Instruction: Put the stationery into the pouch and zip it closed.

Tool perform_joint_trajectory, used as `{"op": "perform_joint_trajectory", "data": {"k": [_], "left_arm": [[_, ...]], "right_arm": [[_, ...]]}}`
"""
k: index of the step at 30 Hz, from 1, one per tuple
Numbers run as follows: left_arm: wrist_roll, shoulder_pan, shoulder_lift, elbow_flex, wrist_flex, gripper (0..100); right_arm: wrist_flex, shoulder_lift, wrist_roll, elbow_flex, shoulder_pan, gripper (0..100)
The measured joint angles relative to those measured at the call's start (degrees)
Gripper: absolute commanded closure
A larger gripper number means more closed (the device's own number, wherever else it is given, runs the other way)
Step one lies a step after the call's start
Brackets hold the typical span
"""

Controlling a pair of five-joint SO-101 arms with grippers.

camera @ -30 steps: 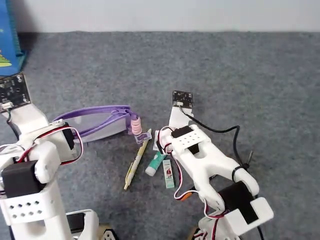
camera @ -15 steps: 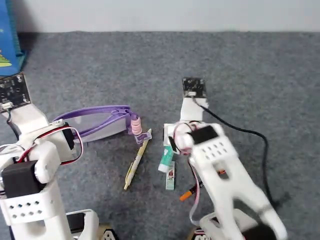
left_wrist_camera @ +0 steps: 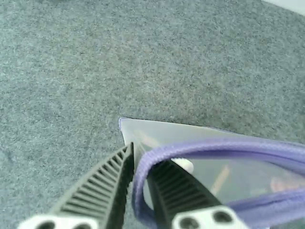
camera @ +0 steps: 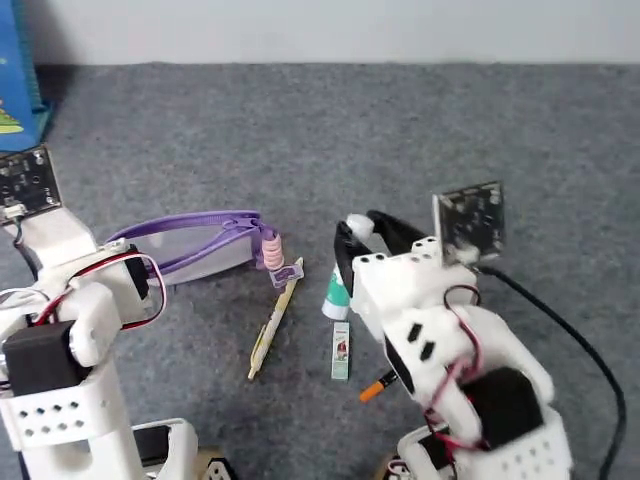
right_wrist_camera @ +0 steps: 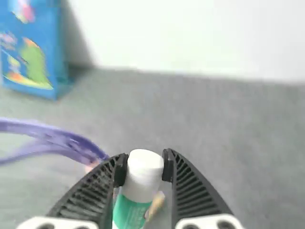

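Since a second ago the right arm (camera: pixel 440 330) has swung up and back from the scattered stationery, lifting the glue stick (camera: pixel 335 293) off the bench (camera: pixel 520 130), so the green-and-white tube now hangs above the spot where it lay. Its jaws pinch the tube by the white cap (right_wrist_camera: pixel 143 168), a grip that leaves the body pointing down, probably so it can be lowered into an opening end first. The left arm (camera: pixel 70 330) has not shifted: its jaws are pressed together on the purple zip edge of the pouch (left_wrist_camera: pixel 200 155), and that hold seems meant to keep the mouth lifted and facing the other arm. The pouch (camera: pixel 200 255) lies on the bench between the two arms, unzipped, and looks empty. A yellow pen (camera: pixel 270 330), a small flat pack (camera: pixel 340 352) and an orange-tipped piece (camera: pixel 372 390) wait on the bench near the right arm, not yet stowed.
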Motion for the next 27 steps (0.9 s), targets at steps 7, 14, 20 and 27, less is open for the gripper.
{"op": "perform_joint_trajectory", "data": {"k": [7, 14, 20, 27], "left_arm": [[0.0, 0.0, 0.0, 0.0, 0.0, 99], [0.0, 0.0, 0.0, 0.0, 0.0, 99], [0.0, 0.0, -0.1, 0.6, 0.0, 99], [0.0, -0.1, -0.4, 1.1, -0.4, 99]], "right_arm": [[-8.9, -1.1, 0.4, -6.8, -9.5, 99.1], [-25.2, 2.0, 4.7, -6.4, -17.8, 99.1], [-34.3, 9.6, 4.8, -5.2, -22.7, 99.1], [-44.5, 17.1, 4.8, 0.1, -24.4, 99.1]]}}
